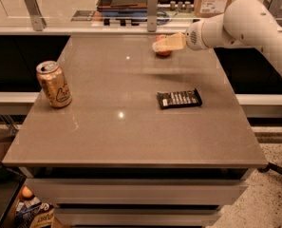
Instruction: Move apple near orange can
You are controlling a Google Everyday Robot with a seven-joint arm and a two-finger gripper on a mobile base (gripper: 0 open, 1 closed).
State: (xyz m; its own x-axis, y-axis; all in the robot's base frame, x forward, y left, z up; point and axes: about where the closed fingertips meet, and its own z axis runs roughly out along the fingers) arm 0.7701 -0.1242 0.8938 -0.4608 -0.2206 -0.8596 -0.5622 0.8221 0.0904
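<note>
Right now the end effector (158, 45) is hanging over the apple (165, 53) at the desk's (131, 141) one o'clock; apart or clamped, I cannot tell. It should be centring squarely on the apple before heading for the can (54, 84) at nine o'clock.

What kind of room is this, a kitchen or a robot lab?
Probably an office break area used for robot tests. A grey counter holds an orange can, an apple and a flat black object, with a cardboard box behind. The gripper hovers at the apple, near the far edge.
</note>
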